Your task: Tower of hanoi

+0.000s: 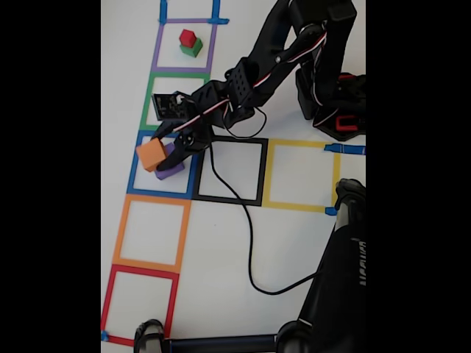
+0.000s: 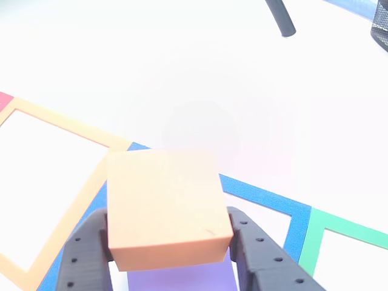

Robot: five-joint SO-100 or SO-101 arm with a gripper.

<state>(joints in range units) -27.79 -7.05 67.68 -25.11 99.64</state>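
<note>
- Here the gripper (image 2: 170, 248) is clamped on the orange cube (image 2: 167, 209), just above the purple cube (image 1: 170, 170).
- Likely light, rigid, smooth-faced; opposite flat sides suit gripping.

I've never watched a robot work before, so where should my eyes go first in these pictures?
Look first at the orange cube clamped in the black gripper, held just above the purple cube in the blue tape square. Farther up the fixed view, a red cube sits on a green cube inside the purple tape square.
</note>
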